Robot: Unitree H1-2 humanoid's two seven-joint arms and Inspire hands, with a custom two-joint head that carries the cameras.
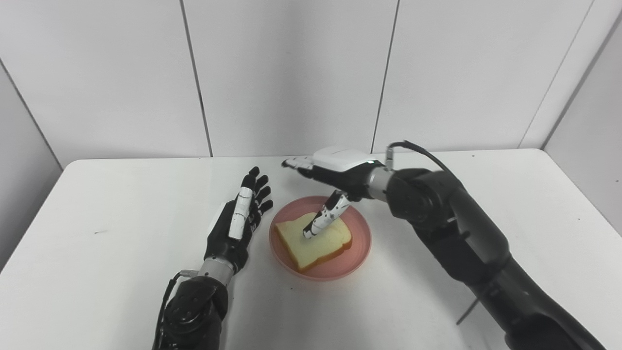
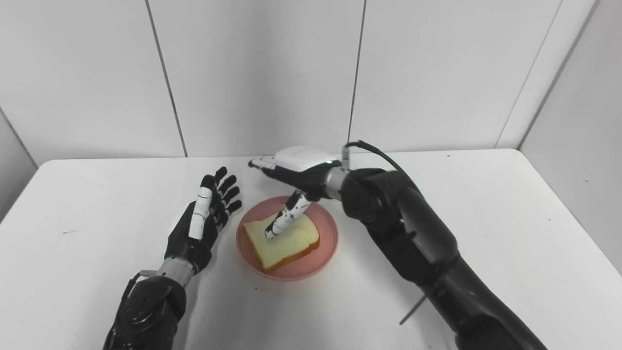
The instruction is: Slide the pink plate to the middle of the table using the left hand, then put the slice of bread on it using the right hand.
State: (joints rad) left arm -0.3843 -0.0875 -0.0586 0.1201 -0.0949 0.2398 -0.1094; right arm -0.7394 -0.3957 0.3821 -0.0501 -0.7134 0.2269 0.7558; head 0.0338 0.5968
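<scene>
The pink plate [image 1: 357, 243] sits near the middle of the white table. The slice of bread [image 1: 320, 243] lies flat on it. My right hand [image 1: 330, 175] hovers over the plate's far side, open, fingers stretched toward the left; its thumb [image 1: 323, 216] points down and its tip touches or nearly touches the top of the bread. My left hand [image 1: 240, 218] is open just left of the plate, fingers straight and pointing away from me, palm side toward the plate, close to its rim but holding nothing.
The white table [image 1: 121, 204] ends at a panelled wall behind. A cable [image 1: 423, 153] loops over my right wrist. A small dark speck [image 1: 99, 232] lies on the table at the left.
</scene>
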